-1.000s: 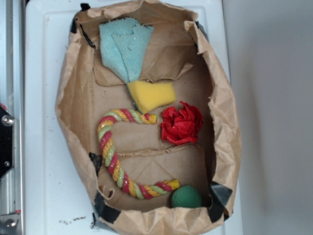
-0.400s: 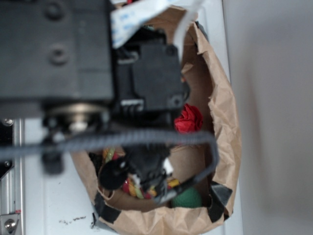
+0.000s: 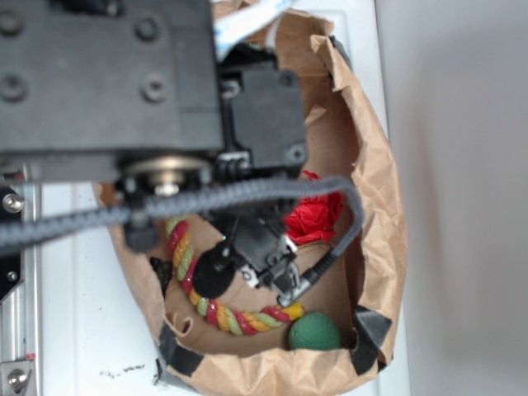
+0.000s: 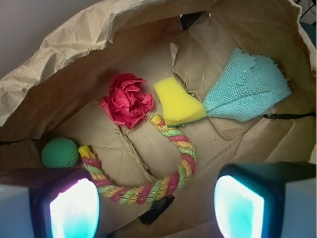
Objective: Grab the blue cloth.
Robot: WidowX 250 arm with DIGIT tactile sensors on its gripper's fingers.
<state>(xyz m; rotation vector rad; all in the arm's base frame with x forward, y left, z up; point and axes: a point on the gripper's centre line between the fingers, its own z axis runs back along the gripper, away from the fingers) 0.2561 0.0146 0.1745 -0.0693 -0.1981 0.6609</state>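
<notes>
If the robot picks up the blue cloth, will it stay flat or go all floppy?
Probably floppy: the blue cloth looks like thin fuzzy towel with ragged edges, lying limp on the bag's paper floor. It is likely light. One corner is at the yellow sponge, so lifting might nudge that.

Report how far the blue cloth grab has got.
Done: the arm is over the crumpled brown paper bag, with the gripper above the striped rope toy. In hand: nothing; the jaws are apart and empty. Left: the pale aqua-blue fuzzy cloth lies untouched against the bag's far side, its narrow end at the yellow sponge wedge. Reaching it, descending and closing all remain.
</notes>
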